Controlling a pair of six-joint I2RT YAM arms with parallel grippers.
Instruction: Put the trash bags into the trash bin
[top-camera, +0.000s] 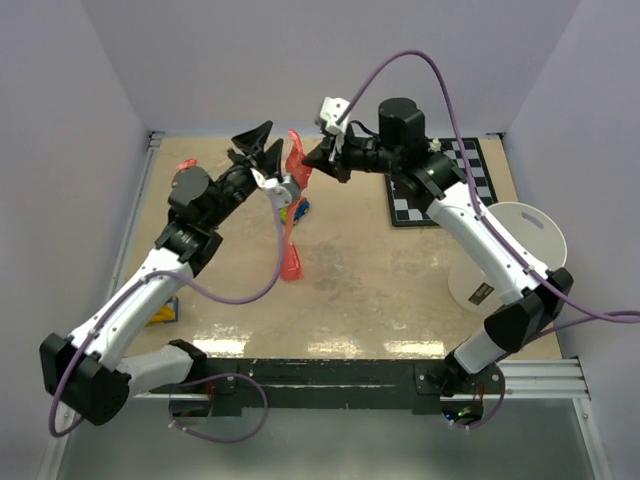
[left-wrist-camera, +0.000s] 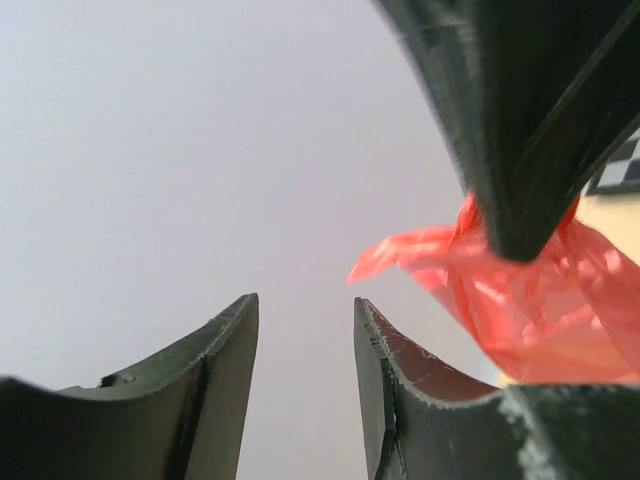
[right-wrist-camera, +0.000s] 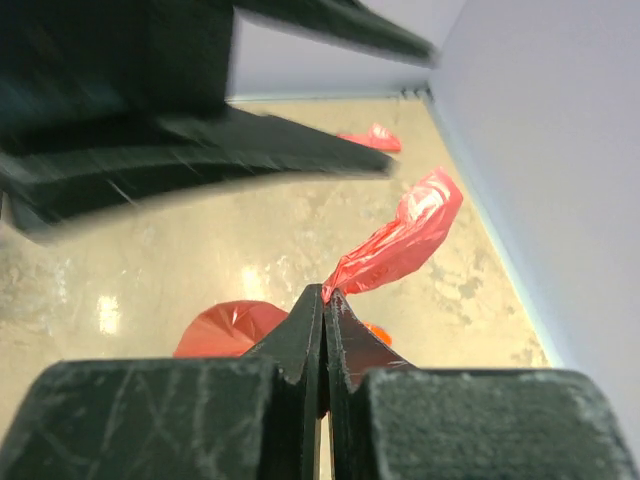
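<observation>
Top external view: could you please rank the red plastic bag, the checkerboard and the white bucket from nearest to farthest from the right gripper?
1. translucent red-pink plastic film bag: pinched in the right gripper, hanging mid-table.
2. black-and-white checkerboard: to the right, near the far wall.
3. white round plastic bucket: farther right, closer to the arm bases.

Each arm, the left arm (top-camera: 135, 295) and the right arm (top-camera: 480, 235), has smooth white shells on its long links and chunky black joints, with a thin purple cable (top-camera: 235, 300) looping along it. Both are bolted to a black bar (top-camera: 330, 380). The left gripper (left-wrist-camera: 305, 305) and the right gripper (right-wrist-camera: 325, 297) have matte black, tapered, slightly scuffed fingers.
</observation>
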